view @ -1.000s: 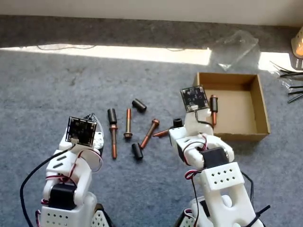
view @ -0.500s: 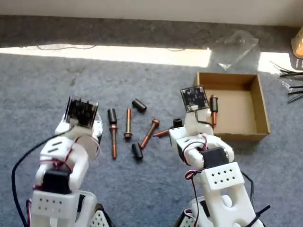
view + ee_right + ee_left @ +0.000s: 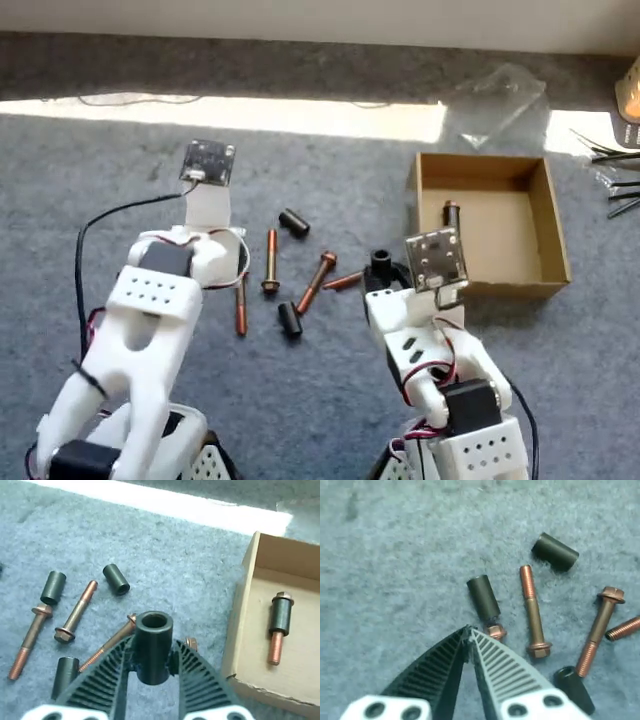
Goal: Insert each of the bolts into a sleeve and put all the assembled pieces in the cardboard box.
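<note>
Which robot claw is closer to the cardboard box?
The right one. The right gripper, clamping a black sleeve, sits just beside the cardboard box, by its side wall. The left gripper is on the far side of the loose bolts from the box.

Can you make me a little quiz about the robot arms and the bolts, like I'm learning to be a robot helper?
1. True or false: the brown cardboard box is empty.
2. What does the right gripper hold? A) a spoon B) a black cylindrical sleeve C) nothing
3. How many loose copper-coloured bolts lie on the grey carpet?
Key: 1 false; 2 B; 3 four.
</note>
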Tool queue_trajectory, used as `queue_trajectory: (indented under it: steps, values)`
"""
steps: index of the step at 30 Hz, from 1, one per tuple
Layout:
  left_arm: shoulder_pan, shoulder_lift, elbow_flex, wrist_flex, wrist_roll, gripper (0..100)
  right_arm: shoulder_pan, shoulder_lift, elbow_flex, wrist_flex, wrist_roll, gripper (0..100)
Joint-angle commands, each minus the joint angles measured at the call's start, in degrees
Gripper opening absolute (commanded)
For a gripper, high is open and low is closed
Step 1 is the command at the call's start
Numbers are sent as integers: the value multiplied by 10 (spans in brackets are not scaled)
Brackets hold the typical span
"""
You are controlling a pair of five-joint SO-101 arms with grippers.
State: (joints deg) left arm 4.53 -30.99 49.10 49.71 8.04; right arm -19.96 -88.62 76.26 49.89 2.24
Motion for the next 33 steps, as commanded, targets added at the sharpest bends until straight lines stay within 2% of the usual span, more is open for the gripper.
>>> queue_trajectory:
  steps: [1, 6, 11, 17, 30, 33]
  values:
    - [45, 83, -78, 49, 66, 5, 7, -39, 3, -15, -6, 5]
    - [51, 151, -153, 132, 151, 5, 7, -41, 7, -15, -6, 5]
    - [51, 213, -178, 148, 210, 5, 7, -41, 7, -16, -6, 5]
    - [48, 270, -179, 145, 213, 5, 7, -41, 7, -16, -6, 5]
    - [48, 274, -179, 135, 212, 7, 7, -41, 7, -16, -6, 5]
    - [48, 273, -179, 135, 208, 71, 7, -41, 7, -16, -6, 5]
